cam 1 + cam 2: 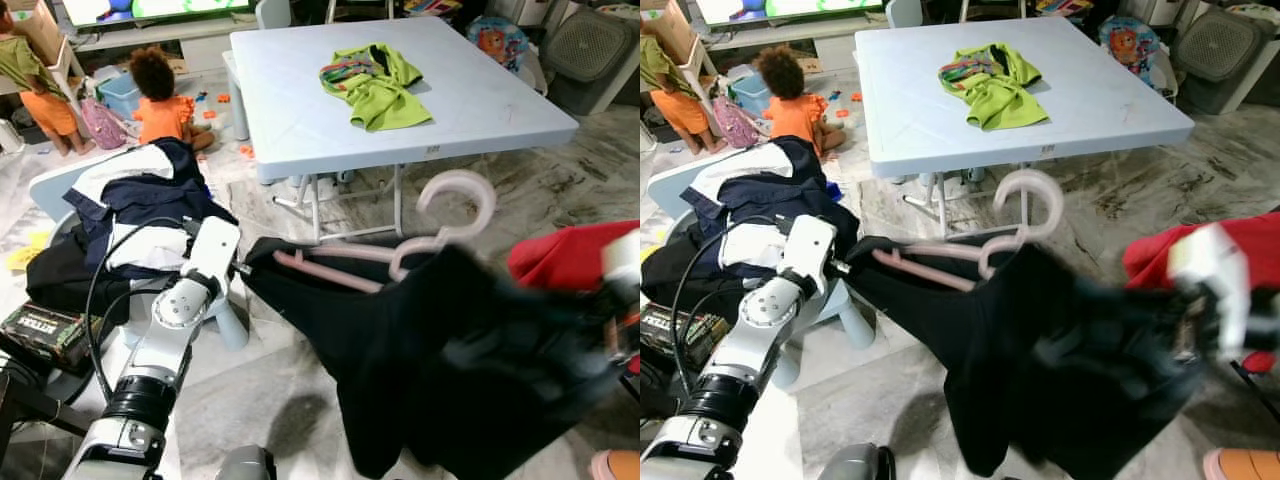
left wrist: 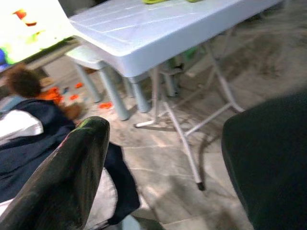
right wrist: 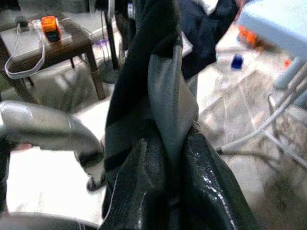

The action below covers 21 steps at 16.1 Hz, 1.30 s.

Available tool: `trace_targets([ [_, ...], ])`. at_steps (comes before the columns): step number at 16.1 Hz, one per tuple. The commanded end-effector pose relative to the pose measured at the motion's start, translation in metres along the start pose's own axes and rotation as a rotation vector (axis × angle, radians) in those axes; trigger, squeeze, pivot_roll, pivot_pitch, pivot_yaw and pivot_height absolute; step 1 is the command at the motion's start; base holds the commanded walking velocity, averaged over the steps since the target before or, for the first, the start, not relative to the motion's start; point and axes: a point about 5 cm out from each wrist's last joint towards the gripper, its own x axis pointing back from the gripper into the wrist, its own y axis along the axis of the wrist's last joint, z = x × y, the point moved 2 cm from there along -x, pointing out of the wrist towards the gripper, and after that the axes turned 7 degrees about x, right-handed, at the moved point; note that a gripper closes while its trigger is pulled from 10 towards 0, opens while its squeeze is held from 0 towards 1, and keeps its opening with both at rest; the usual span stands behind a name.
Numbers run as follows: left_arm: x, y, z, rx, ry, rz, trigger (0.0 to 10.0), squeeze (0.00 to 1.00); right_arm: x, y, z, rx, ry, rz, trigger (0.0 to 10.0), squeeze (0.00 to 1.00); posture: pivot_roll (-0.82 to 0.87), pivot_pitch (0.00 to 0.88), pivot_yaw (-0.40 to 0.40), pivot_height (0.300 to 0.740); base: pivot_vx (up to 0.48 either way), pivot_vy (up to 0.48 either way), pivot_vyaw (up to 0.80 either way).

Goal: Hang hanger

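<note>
A pink hanger [image 1: 455, 205] carries a black garment [image 1: 440, 370], held up above the floor between my two arms. Its hook points up toward the table, and one pink arm [image 1: 330, 272] pokes out of the cloth. My left gripper [image 1: 243, 267] is at the garment's left corner. In the left wrist view one black finger [image 2: 72, 177] stands well apart from a dark shape [image 2: 268, 158], with floor showing between them. My right gripper [image 1: 612, 300] is blurred at the garment's right end. In the right wrist view it [image 3: 168, 148] is shut on a fold of the black cloth [image 3: 158, 72].
A pale blue folding table [image 1: 300, 130] stands ahead with a green garment [image 1: 375, 85] on it. Two children [image 1: 160, 100] [image 1: 40, 90] are on the floor at the back left. A chair heaped with dark clothes [image 1: 140, 200] is at my left, and red cloth [image 1: 570, 255] at my right.
</note>
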Motion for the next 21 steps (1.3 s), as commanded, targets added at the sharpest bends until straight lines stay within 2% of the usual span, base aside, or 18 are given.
trace_targets([
  [1,0.0,-0.006,-0.001,0.005,-0.019,0.036,10.0,0.0,0.008,0.024,-0.003,0.034,0.005,-0.128,10.0,0.0,-0.09,0.007,0.008,0.74,0.0,0.0,0.0],
  [3,0.001,-0.009,-0.015,0.038,-0.088,0.05,10.0,0.0,0.001,0.037,-0.004,-0.003,0.01,-0.248,10.0,0.0,-0.09,0.007,0.008,0.74,0.0,0.0,0.0],
  [4,0.0,-0.006,-0.018,0.089,-0.076,0.043,10.0,0.0,-0.008,0.027,0.003,-0.004,0.062,-0.19,10.0,0.0,-0.08,0.006,0.006,0.74,0.0,0.0,0.0],
  [5,-0.001,-0.006,-0.017,0.09,-0.065,0.043,10.0,0.0,-0.011,0.017,0.009,0.009,0.101,-0.133,10.0,0.0,-0.08,0.007,0.005,0.74,0.0,0.0,0.0],
  [6,-0.001,-0.005,-0.016,0.075,-0.073,0.041,10.0,0.0,-0.012,0.019,0.014,-0.022,0.139,-0.164,10.0,0.0,-0.08,0.007,0.005,0.74,0.0,0.0,0.0],
  [8,-0.001,-0.006,-0.013,0.072,-0.07,0.048,10.0,0.0,-0.013,0.035,0.012,-0.035,0.136,-0.255,10.0,0.0,-0.07,0.009,0.007,0.74,0.0,0.0,0.0],
  [9,-0.001,-0.005,-0.005,0.064,-0.035,0.039,10.0,0.0,-0.016,0.03,0.015,-0.045,0.179,-0.189,10.0,0.0,-0.07,0.009,0.007,0.74,0.0,0.0,0.0],
  [10,-0.002,-0.002,0.004,0.056,0.011,0.029,10.0,0.0,-0.016,0.013,0.021,-0.029,0.207,-0.063,10.0,0.0,-0.08,0.009,0.006,0.74,0.0,0.0,0.0],
  [11,-0.003,0.003,0.017,0.085,0.066,0.013,10.0,0.0,-0.01,-0.024,0.034,0.027,0.281,0.211,10.0,0.0,-0.08,0.011,0.006,0.74,0.0,0.0,0.0],
  [12,-0.003,0.006,0.021,0.092,0.077,-0.002,10.0,0.0,-0.003,-0.038,0.039,0.047,0.323,0.311,10.0,0.0,-0.08,0.011,0.006,0.74,0.0,0.0,0.0],
  [14,-0.002,0.002,0.023,0.092,0.071,0.018,10.0,0.0,0.001,-0.035,0.047,0.005,0.383,0.292,10.0,0.0,-0.09,0.013,0.008,0.74,0.0,0.0,0.0],
  [15,-0.002,-0.004,0.019,0.085,0.054,0.041,10.0,0.0,-0.005,-0.009,0.045,-0.039,0.375,0.14,10.0,0.0,-0.1,0.013,0.013,0.74,0.0,0.0,0.0],
  [16,-0.002,-0.01,0.011,0.085,0.025,0.066,10.0,0.0,-0.01,0.019,0.035,-0.068,0.333,-0.023,10.0,0.0,-0.1,0.012,0.016,0.74,0.0,0.0,0.0],
  [17,-0.002,-0.014,0.002,0.082,-0.008,0.083,10.0,0.0,-0.012,0.037,0.024,-0.064,0.295,-0.13,10.0,0.0,-0.11,0.007,0.021,0.74,0.0,0.0,0.0],
  [18,-0.002,-0.017,-0.008,0.081,-0.048,0.096,10.0,0.0,-0.013,0.049,0.015,-0.052,0.261,-0.208,10.0,0.0,-0.11,0.007,0.021,0.74,0.0,0.0,0.0],
  [19,0.0,-0.024,-0.026,0.077,-0.134,0.132,10.0,0.0,-0.013,0.061,0.002,-0.054,0.212,-0.323,10.0,0.0,-0.11,0.002,0.03,0.74,0.0,0.0,0.0],
  [20,0.004,-0.03,-0.049,0.038,-0.256,0.16,10.0,0.0,-0.013,0.069,-0.011,-0.062,0.163,-0.429,10.0,0.0,-0.11,0.001,0.031,0.74,0.0,0.0,0.0],
  [21,0.006,-0.03,-0.06,0.037,-0.31,0.154,10.0,0.0,-0.016,0.072,-0.024,-0.071,0.096,-0.477,10.0,0.0,-0.1,0.0,0.037,0.74,0.0,0.0,0.0],
])
